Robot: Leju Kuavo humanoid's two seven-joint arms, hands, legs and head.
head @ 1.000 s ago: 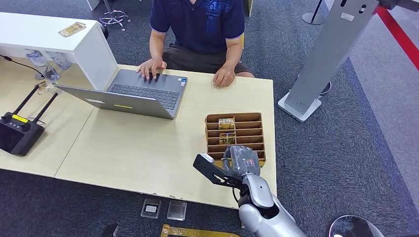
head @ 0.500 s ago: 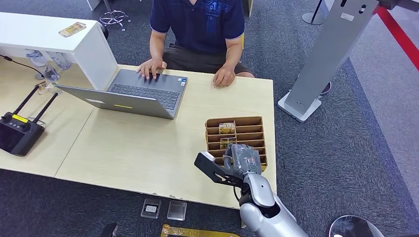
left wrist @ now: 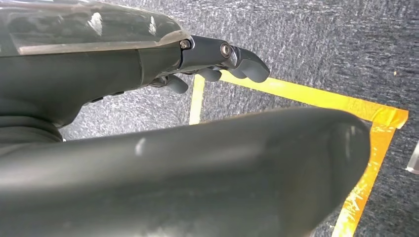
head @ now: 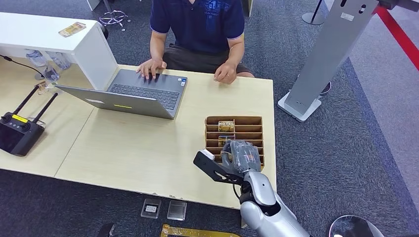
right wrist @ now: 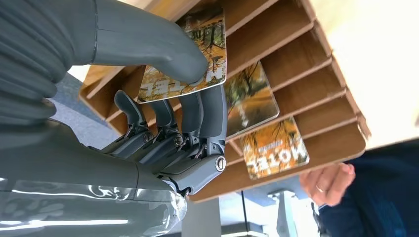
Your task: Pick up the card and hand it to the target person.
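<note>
Now right robot hand (right wrist: 163, 123) pinches glossy rectangular card (right wrist: 185, 52), slotted wooden rack (right wrist: 316, 64).

On my feed an open grey laptop (head: 133, 94) sits at the far side of the pale wooden table (head: 133, 148). A black handheld controller with two antennas (head: 20, 131) lies on the left. A white cabinet (head: 59, 44) stands behind it. Yellow floor tape (left wrist: 306, 98) crosses dark carpet.

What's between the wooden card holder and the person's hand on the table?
Only bare tabletop lies between the card holder and the person's hand, as the head view shows.
</note>
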